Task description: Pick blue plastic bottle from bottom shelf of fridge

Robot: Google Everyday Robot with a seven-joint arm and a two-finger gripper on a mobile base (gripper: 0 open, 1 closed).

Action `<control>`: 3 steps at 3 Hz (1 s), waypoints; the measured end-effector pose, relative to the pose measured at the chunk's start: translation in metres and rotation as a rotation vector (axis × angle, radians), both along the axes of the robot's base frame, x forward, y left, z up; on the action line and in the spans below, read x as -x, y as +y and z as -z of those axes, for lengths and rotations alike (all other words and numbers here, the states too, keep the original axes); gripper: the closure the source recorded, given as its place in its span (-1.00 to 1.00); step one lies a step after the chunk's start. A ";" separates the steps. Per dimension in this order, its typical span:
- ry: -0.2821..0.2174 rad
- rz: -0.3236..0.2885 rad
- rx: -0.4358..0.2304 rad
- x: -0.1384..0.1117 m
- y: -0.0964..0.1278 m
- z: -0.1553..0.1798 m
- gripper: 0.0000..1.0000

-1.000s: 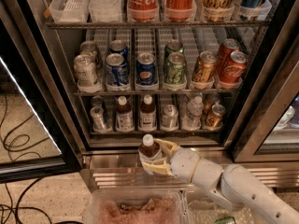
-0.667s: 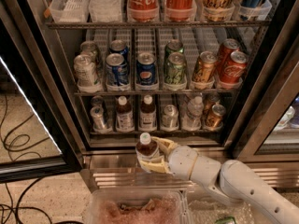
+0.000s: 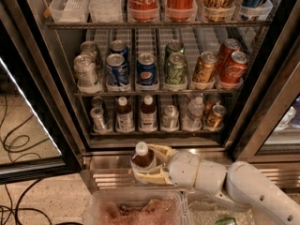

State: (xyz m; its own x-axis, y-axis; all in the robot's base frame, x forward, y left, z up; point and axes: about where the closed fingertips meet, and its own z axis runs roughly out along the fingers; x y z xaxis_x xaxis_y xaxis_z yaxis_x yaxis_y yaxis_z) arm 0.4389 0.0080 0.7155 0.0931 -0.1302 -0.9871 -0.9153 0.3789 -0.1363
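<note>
My gripper (image 3: 144,166) is shut on the blue plastic bottle (image 3: 141,150), a small bottle with a white cap and dark brown contents. I hold it upright, out of the fridge (image 3: 56,102), in front of its shiny steel base (image 3: 108,162) and below the bottom shelf (image 3: 154,132). My cream fingers (image 3: 160,151) wrap its lower body, so the label is mostly hidden. My white arm (image 3: 243,186) comes in from the lower right. Two alike brown bottles (image 3: 124,115) still stand on the bottom shelf.
The bottom shelf also holds silver cans (image 3: 99,118), a clear bottle (image 3: 194,112) and a gold can (image 3: 215,116). Pepsi, Coca-Cola and other cans (image 3: 146,71) fill the shelf above. A clear plastic tub (image 3: 136,209) sits just below my gripper. Cables (image 3: 18,144) lie on the floor at left.
My gripper, still holding the bottle, has shifted slightly to the left in front of the fridge base. The shelves look unchanged.
</note>
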 end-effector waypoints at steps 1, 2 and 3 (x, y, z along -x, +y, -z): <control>0.000 0.000 0.000 0.000 0.000 0.003 1.00; 0.000 0.001 -0.002 0.000 0.000 0.008 1.00; -0.006 -0.010 0.000 0.000 0.002 0.007 1.00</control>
State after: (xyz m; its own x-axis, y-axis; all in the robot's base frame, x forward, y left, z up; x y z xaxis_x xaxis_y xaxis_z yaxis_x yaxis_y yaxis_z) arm 0.4385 0.0103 0.7085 0.1003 -0.1293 -0.9865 -0.9182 0.3699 -0.1418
